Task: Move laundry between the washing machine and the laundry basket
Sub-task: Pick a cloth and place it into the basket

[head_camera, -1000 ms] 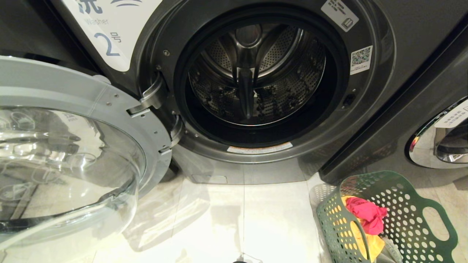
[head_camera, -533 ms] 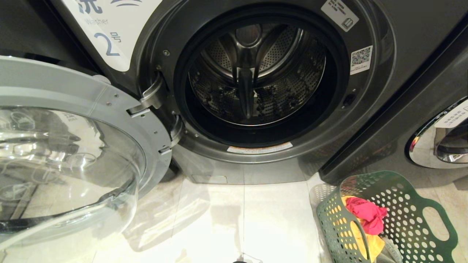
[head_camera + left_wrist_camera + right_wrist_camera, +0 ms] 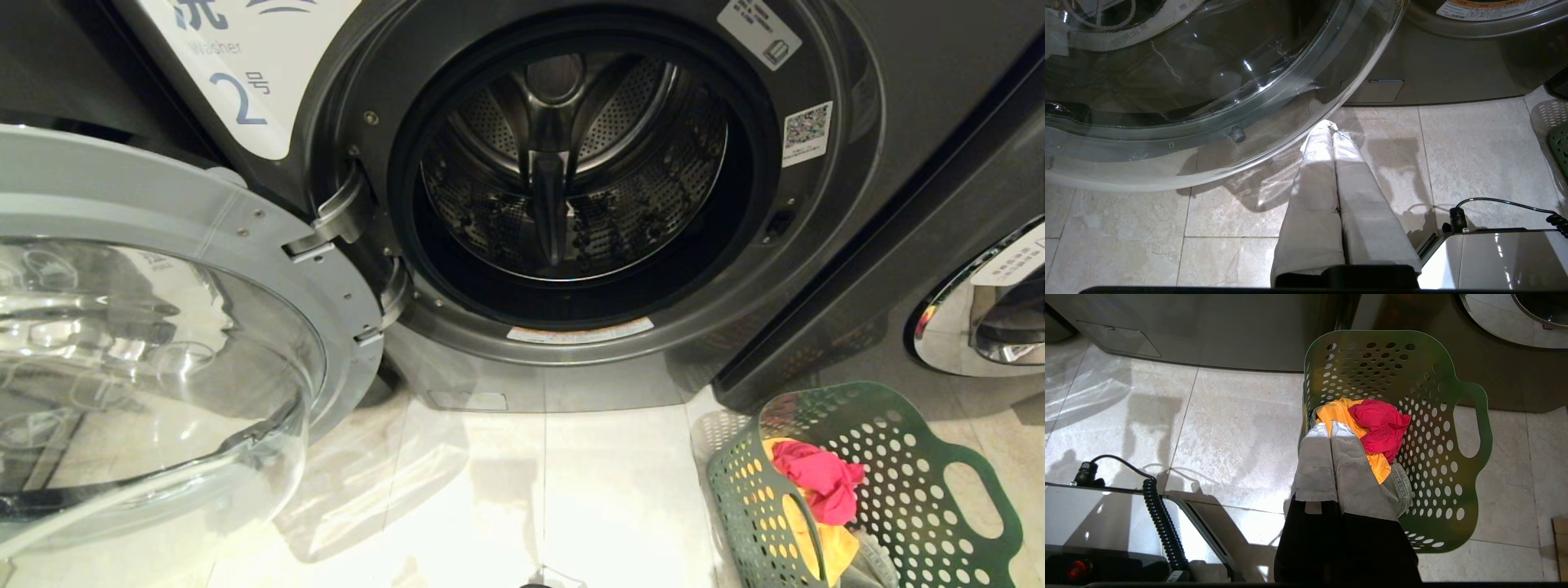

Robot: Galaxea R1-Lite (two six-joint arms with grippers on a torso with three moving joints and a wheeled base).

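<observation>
Nothing has moved since the earlier frame: both arms, the laundry and the door sit exactly as they did. The left gripper [image 3: 1332, 127] hangs over the tiled floor [image 3: 1474, 163] with its two cloth-covered fingers pressed together and holding nothing, just beside the rim of the open glass door [image 3: 1208, 81]. The right gripper [image 3: 1331, 428] is likewise closed and empty, poised above the one laundry basket [image 3: 1437, 465]. In the basket lies the laundry [image 3: 1382, 426]: one pink-red garment on one yellow-orange garment, with a grey denim-like piece at the side. The basket stands on the floor right of the washing machine [image 3: 816, 269], whose drum [image 3: 571, 180] shows no clothes. A second machine [image 3: 980, 310] stands further right.
</observation>
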